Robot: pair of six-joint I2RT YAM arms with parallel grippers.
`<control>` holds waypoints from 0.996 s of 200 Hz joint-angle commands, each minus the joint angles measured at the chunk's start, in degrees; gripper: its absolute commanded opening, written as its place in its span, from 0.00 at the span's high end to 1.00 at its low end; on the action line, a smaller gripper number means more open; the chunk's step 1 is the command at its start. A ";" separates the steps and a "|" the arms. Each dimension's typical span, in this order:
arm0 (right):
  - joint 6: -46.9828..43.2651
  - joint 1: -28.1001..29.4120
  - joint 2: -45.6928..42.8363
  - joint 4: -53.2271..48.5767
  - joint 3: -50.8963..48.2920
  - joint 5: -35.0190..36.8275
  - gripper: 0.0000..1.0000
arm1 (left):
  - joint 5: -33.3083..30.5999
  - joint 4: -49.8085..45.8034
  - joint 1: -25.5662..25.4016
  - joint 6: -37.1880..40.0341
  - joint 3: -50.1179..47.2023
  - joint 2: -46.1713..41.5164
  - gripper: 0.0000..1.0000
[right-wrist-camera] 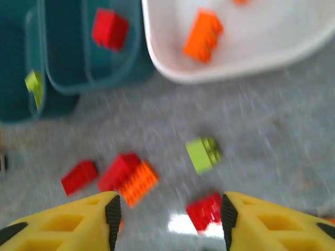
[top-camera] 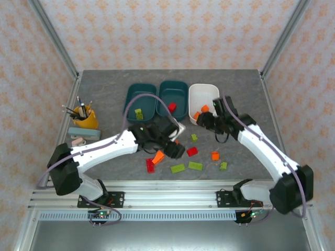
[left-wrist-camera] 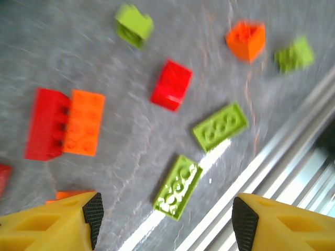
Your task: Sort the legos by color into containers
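Note:
Three trays stand in a row at the back: a teal tray holding a lime lego, a teal tray holding a red lego, and a white tray with orange legos. Loose legos lie on the table: a red one, an orange one and lime plates. My left gripper hangs open above a lime plate. My right gripper is open over a red lego, just in front of the white tray.
A yellow cup of pens and a grey-blue box sit at the left. The aluminium rail runs along the table's front edge, close to the lime plates. A joined red and orange pair lies left of my left gripper.

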 commanded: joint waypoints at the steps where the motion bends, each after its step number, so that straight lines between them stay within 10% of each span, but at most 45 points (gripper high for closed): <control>1: 0.85 -0.01 -9.74 -9.30 -2.93 -3.84 0.43 | -4.21 5.31 -3.85 10.77 -3.76 0.53 0.28; 117: 7.78 0.00 -29.82 -20.37 -4.49 -0.44 0.36 | -9.04 6.73 -5.60 10.79 0.54 16.83 0.24; 199: 7.79 -0.03 -29.54 -19.43 -4.30 0.08 0.36 | -8.72 4.90 -5.66 8.20 2.19 22.52 0.50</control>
